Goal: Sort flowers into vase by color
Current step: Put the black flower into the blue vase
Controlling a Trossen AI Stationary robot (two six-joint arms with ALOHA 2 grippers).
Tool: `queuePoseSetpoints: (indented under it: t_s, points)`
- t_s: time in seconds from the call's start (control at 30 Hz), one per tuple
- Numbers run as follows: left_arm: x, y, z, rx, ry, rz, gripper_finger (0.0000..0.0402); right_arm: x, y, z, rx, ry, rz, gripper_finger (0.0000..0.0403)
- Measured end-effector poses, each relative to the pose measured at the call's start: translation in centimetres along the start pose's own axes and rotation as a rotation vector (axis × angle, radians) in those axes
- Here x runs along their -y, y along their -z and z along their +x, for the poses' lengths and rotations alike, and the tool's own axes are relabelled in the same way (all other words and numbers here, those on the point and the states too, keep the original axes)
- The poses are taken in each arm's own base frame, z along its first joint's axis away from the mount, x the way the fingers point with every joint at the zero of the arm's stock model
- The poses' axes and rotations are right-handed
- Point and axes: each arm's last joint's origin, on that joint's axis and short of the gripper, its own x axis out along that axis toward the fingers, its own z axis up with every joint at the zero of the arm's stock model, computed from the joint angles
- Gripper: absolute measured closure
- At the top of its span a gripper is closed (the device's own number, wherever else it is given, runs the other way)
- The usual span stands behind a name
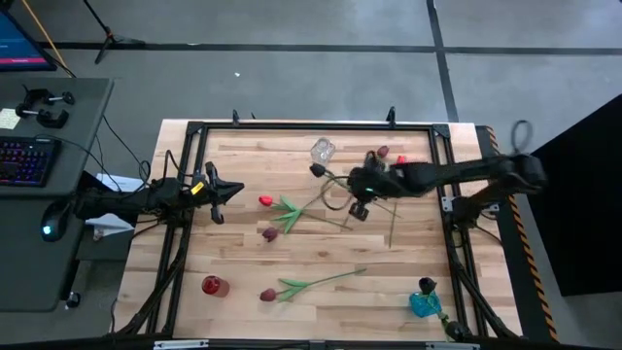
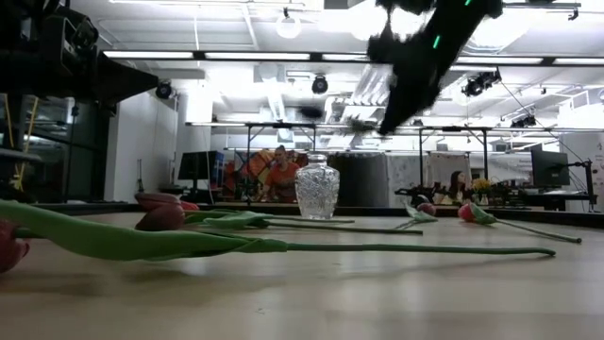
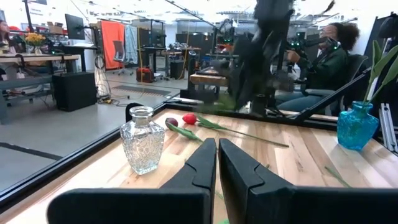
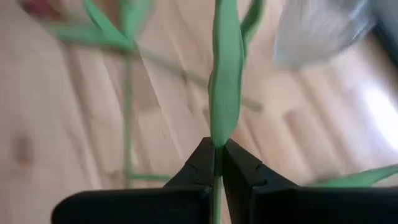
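- The right tool (image 1: 359, 207) hangs above the middle of the wooden worktop (image 1: 321, 301), a little toward the far edge, its fingers pinched tight on a green tulip stem (image 4: 225, 93).
- The held stem curves from the tool toward the clear glass vase (image 1: 323, 152), which stands near the far edge.
- The left tool (image 1: 216, 193) waits over the left side of the worktop, its two fingers (image 3: 199, 167) drawn nearly together and holding nothing.
- Two tulips, one bright red (image 1: 265, 201) and one maroon (image 1: 270, 233), lie just right of the left tool, their stems running toward the centre.
- Another maroon tulip (image 1: 268, 294) lies near the front edge, its long stem angled to the right.
- Two more tulip heads (image 1: 391, 156) lie near the far edge, right of the clear vase.
- A red vase (image 1: 213, 286) stands near the front left corner, and a blue glass vase (image 1: 425, 303) near the front right corner.
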Motion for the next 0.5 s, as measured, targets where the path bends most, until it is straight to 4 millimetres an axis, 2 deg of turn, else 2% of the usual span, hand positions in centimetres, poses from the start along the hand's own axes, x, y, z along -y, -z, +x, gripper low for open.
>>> queuePoseSetpoints:
  t_s: [0.13,0.23,0.37,0.5]
  points:
    - [0.0,0.0,0.0,0.000,0.000,0.000,0.0394,-1.7,1.1,-5.5,0.198,-0.059,-0.045,0.0401]
    - [0.0,0.0,0.0,0.000,0.000,0.000,0.0394,-2.9,3.5,-9.2,0.325,-0.130,-0.042,0.0402]
    - [0.0,0.0,0.0,0.000,0.000,0.000,0.0394,-4.0,7.7,-12.7,0.459,-0.242,-0.036,0.0402]
    - [0.0,0.0,0.0,0.000,0.000,0.000,0.0394,-4.0,10.7,-15.4,0.591,-0.271,-0.025,0.0402]
